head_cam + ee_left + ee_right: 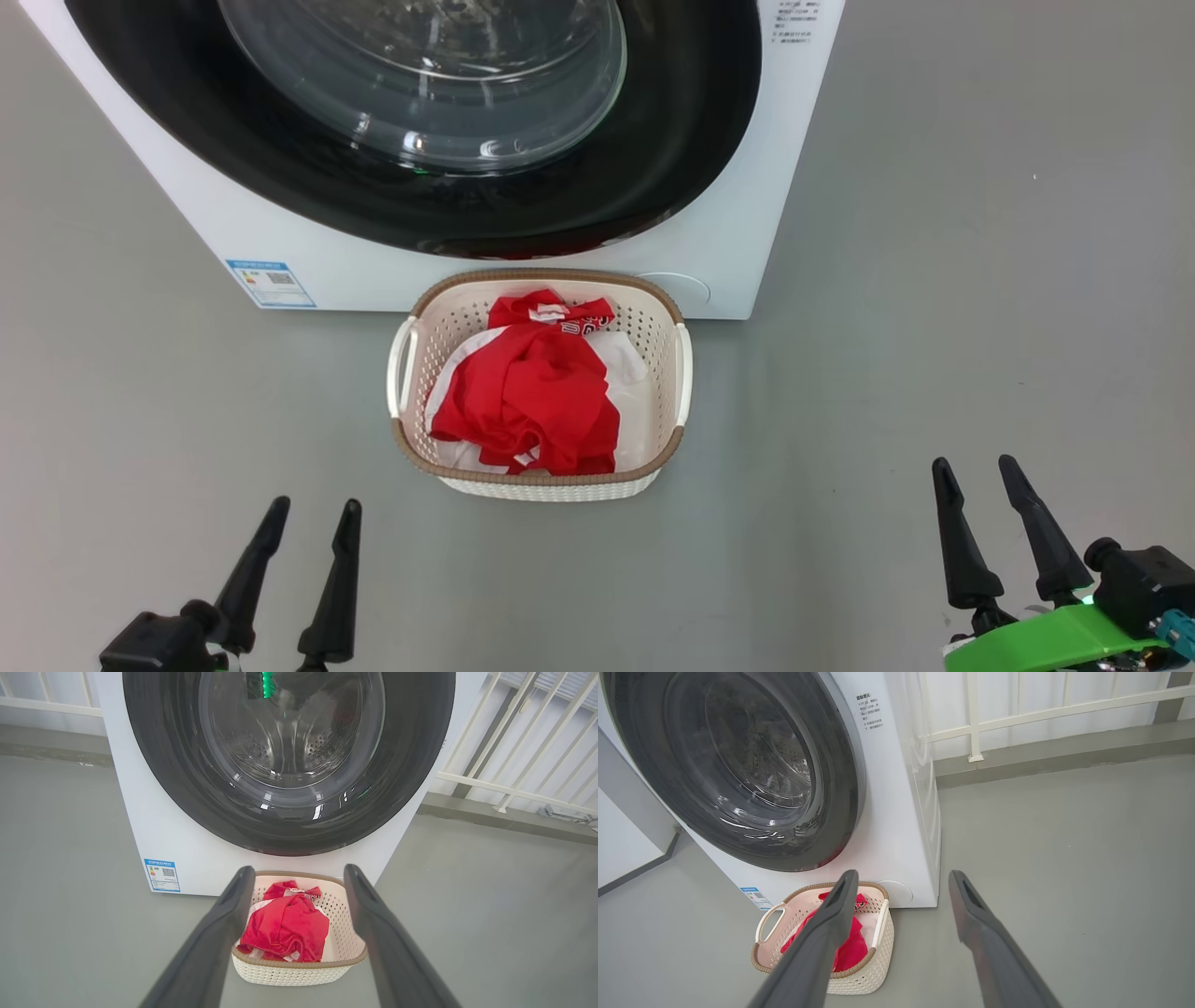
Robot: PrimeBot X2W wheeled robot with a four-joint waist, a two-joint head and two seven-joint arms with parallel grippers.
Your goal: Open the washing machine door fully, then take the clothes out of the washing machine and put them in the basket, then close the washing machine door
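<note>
Since the clothes lie in the basket and the door looks shut on the washing machine at twelve o'clock, just check that it clicked. The left gripper at seven o'clock and the right gripper at five rest low, fingers apart, holding nothing.

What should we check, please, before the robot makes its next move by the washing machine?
1. The washing machine door lies flush against the washing machine front: ok.
2. That door is latched: cannot tell.
3. The clothes lie inside the basket: ok.
4. The drum is free of garments: ok.
5. The left gripper has its fingers apart, holding nothing: ok.
6. The right gripper has its fingers apart, holding nothing: ok.
</note>
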